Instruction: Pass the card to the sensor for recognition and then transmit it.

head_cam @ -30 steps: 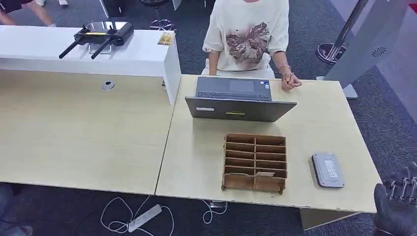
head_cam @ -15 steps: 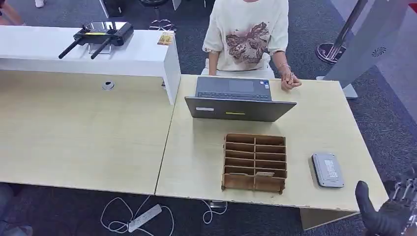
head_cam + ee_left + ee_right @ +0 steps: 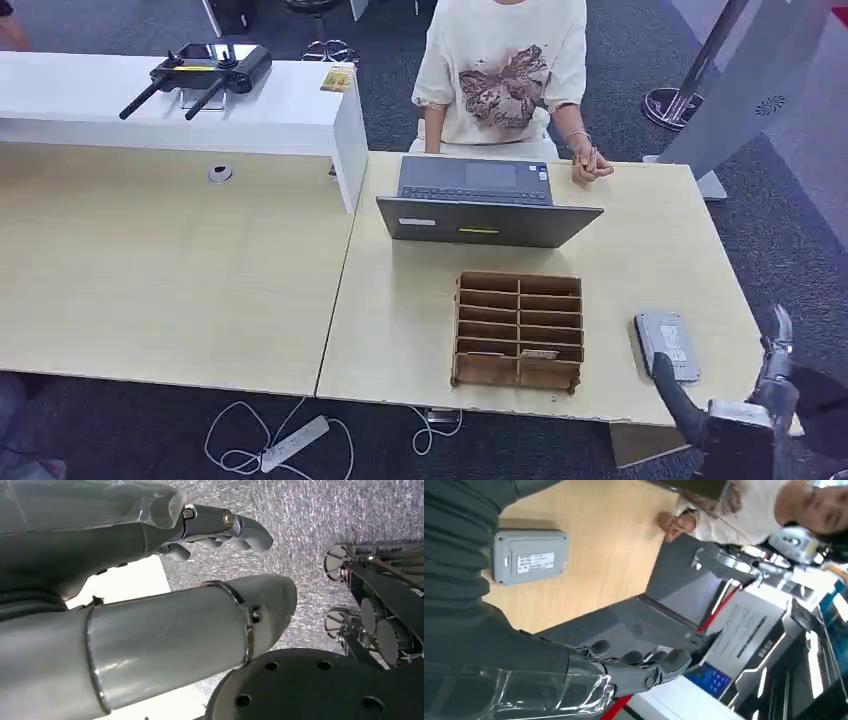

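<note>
The right hand (image 3: 735, 425) is raised at the near right corner of the worktop (image 3: 640, 250), fingers apart and holding nothing; its dark thumb reaches up to the near edge of the grey sensor (image 3: 667, 345). In the right wrist view, the hand's fingers (image 3: 644, 667) are extended and slightly curled, with the sensor (image 3: 529, 556) lying flat on the worktop, label side up. The left hand (image 3: 220, 530) hangs over grey carpet, fingers loosely curled, empty. A brown slotted card rack (image 3: 518, 330) stands at mid-worktop, left of the sensor and apart from it. A card (image 3: 540, 354) sits in a near right-hand slot of the rack. An open laptop (image 3: 487, 200) lies beyond the rack, in front of a seated person (image 3: 503, 75).
</note>
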`<state>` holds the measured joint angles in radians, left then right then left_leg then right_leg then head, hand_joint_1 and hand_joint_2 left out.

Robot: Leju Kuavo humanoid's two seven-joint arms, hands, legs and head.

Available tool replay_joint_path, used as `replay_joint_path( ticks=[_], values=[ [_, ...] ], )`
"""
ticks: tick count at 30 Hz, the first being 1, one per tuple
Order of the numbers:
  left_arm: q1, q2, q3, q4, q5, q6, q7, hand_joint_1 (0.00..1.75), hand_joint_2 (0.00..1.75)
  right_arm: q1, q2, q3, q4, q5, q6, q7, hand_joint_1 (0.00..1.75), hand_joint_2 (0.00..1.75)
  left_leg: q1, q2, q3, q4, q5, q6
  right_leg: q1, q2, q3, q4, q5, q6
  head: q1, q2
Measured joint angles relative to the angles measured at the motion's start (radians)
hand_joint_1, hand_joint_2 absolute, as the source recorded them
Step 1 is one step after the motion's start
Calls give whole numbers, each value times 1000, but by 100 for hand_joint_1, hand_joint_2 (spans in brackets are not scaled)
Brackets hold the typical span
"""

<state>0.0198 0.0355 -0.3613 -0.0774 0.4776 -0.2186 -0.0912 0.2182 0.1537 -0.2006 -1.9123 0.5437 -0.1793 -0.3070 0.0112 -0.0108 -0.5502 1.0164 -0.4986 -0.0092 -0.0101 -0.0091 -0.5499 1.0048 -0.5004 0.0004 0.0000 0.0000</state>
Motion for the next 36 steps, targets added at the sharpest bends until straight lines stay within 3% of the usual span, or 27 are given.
replay_joint_path(
  ticks=[5, 11, 19, 25, 31, 36],
  values=[
    [-1, 0, -6, 1, 9, 0, 0, 0, 0, -1, -2, 21, 4, 46, -4, 20, 0, 175, 0, 0, 0, 0, 0, 0, 0, 0, 0, 0, 0, 0, 0, 0],
    [-7, -3, -34, 10, 43, 0, -3, 0, 0, -3, -6, 27, 13, 138, -59, 44, 0, 175, 0, 0, 0, 0, 0, 0, 0, 0, 0, 0, 0, 0, 0, 0],
    [-10, -5, -75, 23, 84, -2, -11, 0, 0, -3, -19, 30, 25, 11, -13, 32, 0, 175, 0, 0, 0, 0, 0, 0, 0, 0, 0, 0, 0, 0, 0, 0],
    [-10, -5, -99, 32, 104, -8, -15, 0, 0, -6, -31, 38, 37, -9, 11, 32, 0, 175, 0, 0, 0, 0, 0, 0, 0, 0, 0, 0, 0, 0, 0, 0],
    [-10, -5, -119, 34, 125, -10, -18, 0, 0, -7, -46, 49, 43, 77, 15, 53, 0, 175, 0, 0, 0, 0, 0, 0, 0, 0, 0, 0, 0, 0, 0, 0],
    [-10, -5, -132, 34, 144, -12, -18, 0, 0, -7, -55, 80, 44, 234, 16, 103, 0, 175, 0, 0, 0, 0, 0, 0, 0, 0, 0, 0, 0, 0, 0, 0]
  ],
)
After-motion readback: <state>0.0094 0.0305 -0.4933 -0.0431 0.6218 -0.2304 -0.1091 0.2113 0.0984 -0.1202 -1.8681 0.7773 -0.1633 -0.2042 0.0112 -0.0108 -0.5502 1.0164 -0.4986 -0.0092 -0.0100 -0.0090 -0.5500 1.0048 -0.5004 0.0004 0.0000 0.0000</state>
